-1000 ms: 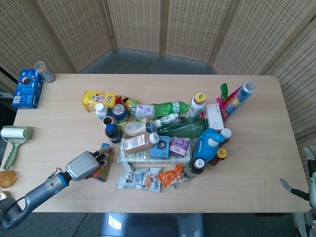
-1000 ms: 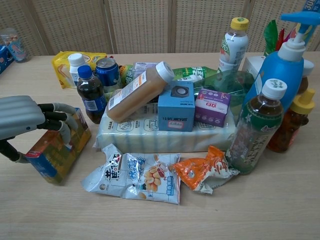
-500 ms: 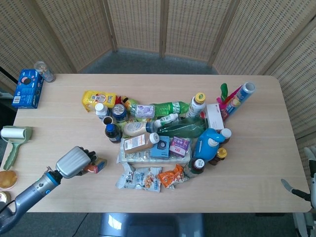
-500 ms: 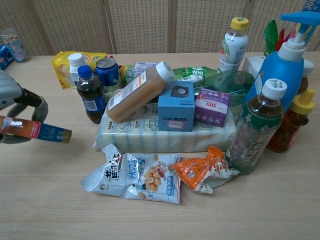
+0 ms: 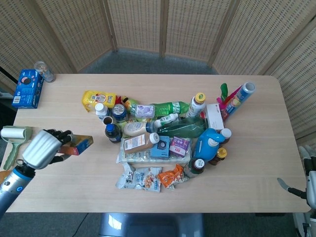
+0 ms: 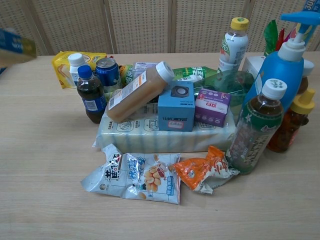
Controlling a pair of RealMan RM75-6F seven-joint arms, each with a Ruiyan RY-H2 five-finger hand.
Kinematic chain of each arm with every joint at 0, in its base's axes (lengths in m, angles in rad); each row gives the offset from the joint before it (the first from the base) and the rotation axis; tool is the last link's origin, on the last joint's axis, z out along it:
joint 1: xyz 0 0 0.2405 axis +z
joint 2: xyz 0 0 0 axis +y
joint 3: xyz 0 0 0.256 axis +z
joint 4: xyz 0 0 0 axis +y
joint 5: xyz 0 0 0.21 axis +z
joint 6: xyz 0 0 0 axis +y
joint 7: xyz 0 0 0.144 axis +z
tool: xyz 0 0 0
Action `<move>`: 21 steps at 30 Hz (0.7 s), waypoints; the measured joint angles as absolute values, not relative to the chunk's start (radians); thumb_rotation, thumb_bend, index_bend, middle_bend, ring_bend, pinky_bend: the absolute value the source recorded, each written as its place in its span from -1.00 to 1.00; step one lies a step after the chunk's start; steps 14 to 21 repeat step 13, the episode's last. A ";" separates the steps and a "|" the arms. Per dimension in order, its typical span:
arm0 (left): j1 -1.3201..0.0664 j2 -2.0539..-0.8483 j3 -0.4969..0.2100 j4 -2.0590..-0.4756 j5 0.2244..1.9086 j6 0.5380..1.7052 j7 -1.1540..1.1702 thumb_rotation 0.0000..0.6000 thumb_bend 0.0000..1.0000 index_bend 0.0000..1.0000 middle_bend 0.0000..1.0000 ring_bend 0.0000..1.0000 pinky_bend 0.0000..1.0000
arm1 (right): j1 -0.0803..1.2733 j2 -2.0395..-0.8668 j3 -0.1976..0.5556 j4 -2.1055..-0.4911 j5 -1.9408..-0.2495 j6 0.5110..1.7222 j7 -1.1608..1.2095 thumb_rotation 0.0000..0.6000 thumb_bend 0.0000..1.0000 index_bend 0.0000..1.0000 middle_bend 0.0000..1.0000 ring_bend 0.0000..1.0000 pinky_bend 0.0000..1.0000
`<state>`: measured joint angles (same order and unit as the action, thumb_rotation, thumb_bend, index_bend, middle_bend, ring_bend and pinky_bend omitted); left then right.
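Note:
My left hand (image 5: 43, 148) is raised over the left part of the table (image 5: 148, 197) and grips one end of a small orange and blue box (image 5: 79, 144). The box sticks out to the right of the hand, clear of the table. The chest view catches only a blurred corner of this box (image 6: 15, 47) at the top left, and no hand. A grey tip of my right hand (image 5: 285, 184) shows at the far right edge, off the table; its fingers are spread apart.
A dense pile of groceries fills the table's middle: a dark soda bottle (image 5: 112, 132), a tan bottle (image 6: 137, 90) lying on a flat white pack (image 6: 165, 132), snack bags (image 6: 150, 177), a blue pump bottle (image 6: 292, 62). A lint roller (image 5: 15, 136) and a blue biscuit box (image 5: 27, 89) lie at the left.
My left hand has lifted the orange and blue box from beside the pile and carried it up and to the left. In the chest view the hand has left the frame.

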<state>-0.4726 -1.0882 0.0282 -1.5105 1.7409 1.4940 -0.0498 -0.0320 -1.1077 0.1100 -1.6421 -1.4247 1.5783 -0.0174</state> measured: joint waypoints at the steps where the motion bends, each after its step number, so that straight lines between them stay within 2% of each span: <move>1: -0.470 -1.062 0.012 -1.536 1.733 1.509 -0.053 1.00 -0.34 0.08 0.06 0.64 0.53 | -0.030 -1.112 0.110 -1.637 -1.425 1.575 -0.013 0.65 -0.93 -1.00 -1.00 -1.00 -1.00; 10: -0.457 -0.927 -0.087 -1.676 1.677 1.556 -0.061 1.00 -0.34 0.08 0.03 0.63 0.53 | -0.021 -1.142 0.108 -1.598 -1.424 1.558 0.013 0.66 -0.93 -1.00 -1.00 -1.00 -1.00; 21: -0.456 -0.924 -0.098 -1.688 1.671 1.550 -0.063 1.00 -0.34 0.08 0.03 0.63 0.53 | -0.021 -1.144 0.109 -1.593 -1.423 1.557 0.016 0.65 -0.93 -1.00 -1.00 -1.00 -1.00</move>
